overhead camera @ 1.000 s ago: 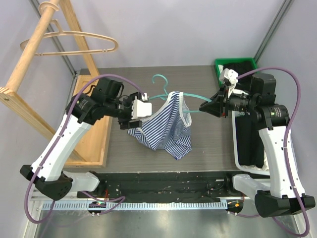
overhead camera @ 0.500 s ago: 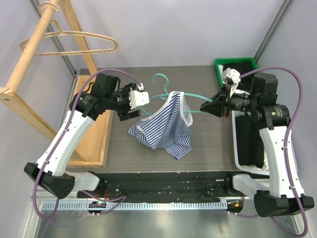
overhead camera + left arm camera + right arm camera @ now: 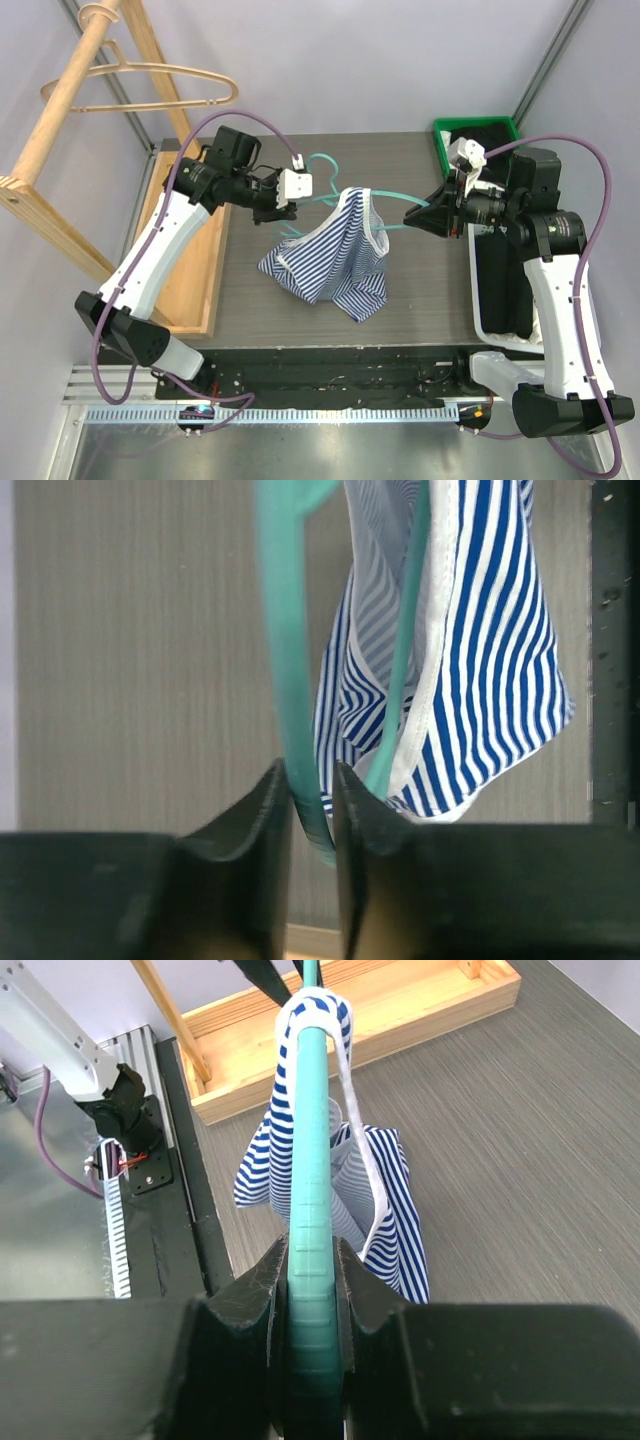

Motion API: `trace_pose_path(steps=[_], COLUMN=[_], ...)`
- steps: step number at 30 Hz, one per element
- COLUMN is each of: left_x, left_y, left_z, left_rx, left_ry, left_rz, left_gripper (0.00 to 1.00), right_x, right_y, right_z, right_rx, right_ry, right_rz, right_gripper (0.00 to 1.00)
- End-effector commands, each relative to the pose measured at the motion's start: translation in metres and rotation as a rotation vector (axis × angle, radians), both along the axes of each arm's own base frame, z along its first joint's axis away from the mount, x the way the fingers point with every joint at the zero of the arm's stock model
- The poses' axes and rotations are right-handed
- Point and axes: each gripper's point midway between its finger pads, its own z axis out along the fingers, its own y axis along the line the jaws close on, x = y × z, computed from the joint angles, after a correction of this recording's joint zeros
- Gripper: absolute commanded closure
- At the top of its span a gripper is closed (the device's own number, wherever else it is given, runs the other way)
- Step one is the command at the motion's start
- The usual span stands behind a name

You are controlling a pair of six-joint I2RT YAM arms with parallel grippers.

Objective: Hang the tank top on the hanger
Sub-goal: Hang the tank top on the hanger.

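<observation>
Claw point(image 3: 312, 780), left — now on hanger point(image 3: 310, 1210)

A tan hanger point(image 3: 180, 69) hangs on the wooden rack point(image 3: 58, 100) at ten o'clock. A green bin point(image 3: 439, 133) sits at two o'clock.

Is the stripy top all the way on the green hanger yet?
Partly. Done: one strap of the navy-and-white striped tank top is looped over the thin teal-green hanger. In hand: the right fingers clamp one end, the left fingers pinch the other arm. Left: that arm is bare, so the second strap must go on; the rest droops onto the grey table.
</observation>
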Motion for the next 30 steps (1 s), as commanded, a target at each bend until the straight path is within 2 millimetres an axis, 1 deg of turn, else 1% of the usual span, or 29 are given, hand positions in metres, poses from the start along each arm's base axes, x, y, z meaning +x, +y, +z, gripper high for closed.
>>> trace_pose_path(steps=[1,2,5,10,11,12,13,14,15,16,17,18,19,21,22,23,24,25,27,28,29,30], left_x=[-0.009,-0.008,-0.003,0.003,0.005,0.005,0.004,0.004,0.003,0.002,0.002,0.000,-0.002,-0.006,-0.007,-0.008,-0.011,-0.010,-0.012,-0.012,-0.011,-0.011], left_y=[-0.007,-0.006,-0.003,0.003,0.004,0.005,0.006,0.007,0.007,0.007,0.008,0.008,0.007,0.006,0.006,0.006,0.004,0.005,0.004,0.004,0.005,0.005], left_z=[0.010,0.010,0.014,0.037,0.043,0.044,0.047,0.051,0.051,0.051,0.052,0.051,0.050,0.045,0.044,0.041,0.039,0.037,0.032,0.031,0.029,0.029], left_rx=[-0.044,-0.041,-0.034,-0.049,-0.051,-0.047,-0.046,-0.049,-0.046,-0.043,-0.042,-0.035,-0.033,-0.019,-0.013,-0.005,0.003,0.019,0.037,0.041,0.054,0.057], left_ry=[0.017,0.015,-0.006,-0.092,-0.110,-0.112,-0.124,-0.132,-0.129,-0.128,-0.131,-0.126,-0.126,-0.116,-0.115,-0.112,-0.112,-0.122,-0.120,-0.119,-0.124,-0.130], left_rz=[-0.062,-0.056,-0.023,0.031,0.042,0.048,0.046,0.046,0.046,0.042,0.040,0.032,0.026,0.013,0.013,0.009,-0.003,-0.002,-0.009,-0.008,-0.003,-0.002], left_gripper=[0.90,1.00,1.00,1.00,1.00,1.00,1.00,1.00,1.00,1.00,1.00,1.00,1.00,1.00,1.00,1.00,1.00,1.00,1.00,1.00,1.00,1.00], right_x=[-0.007,-0.006,-0.003,0.002,0.001,0.000,0.003,0.003,0.003,0.003,0.005,0.004,0.005,0.006,0.010,0.012,0.010,0.015,0.014,0.019,0.013,0.015], right_y=[0.002,0.002,0.002,-0.003,-0.004,-0.006,-0.008,-0.010,-0.011,-0.012,-0.014,-0.014,-0.015,-0.017,-0.016,-0.017,-0.017,-0.016,-0.018,-0.018,-0.018,-0.019], right_z=[0.018,0.017,0.012,-0.005,-0.008,-0.013,-0.014,-0.015,-0.018,-0.013,-0.012,-0.015,-0.006,-0.005,0.001,0.002,-0.001,0.002,-0.002,0.000,-0.004,-0.006], right_rx=[0.020,0.020,0.016,-0.037,-0.049,-0.065,-0.090,-0.104,-0.116,-0.129,-0.142,-0.151,-0.158,-0.176,-0.180,-0.192,-0.202,-0.207,-0.239,-0.250,-0.261,-0.282], right_ry=[-0.090,-0.085,-0.072,-0.067,-0.069,-0.052,-0.074,-0.082,-0.068,-0.096,-0.102,-0.078,-0.102,-0.093,-0.100,-0.109,-0.078,-0.078,-0.062,-0.059,-0.027,-0.034], right_rz=[0.030,0.030,0.029,0.013,0.015,0.014,0.003,-0.002,-0.004,-0.005,-0.010,-0.007,-0.007,-0.004,-0.002,0.006,0.011,0.019,0.029,0.033,0.045,0.053], right_gripper=[0.99,0.99,0.99,0.99,0.95,0.91,0.85,0.72,0.65,0.59,0.48,0.45,0.42,0.36,0.35,0.35,0.34,0.34,0.33,0.32,0.31,0.30])
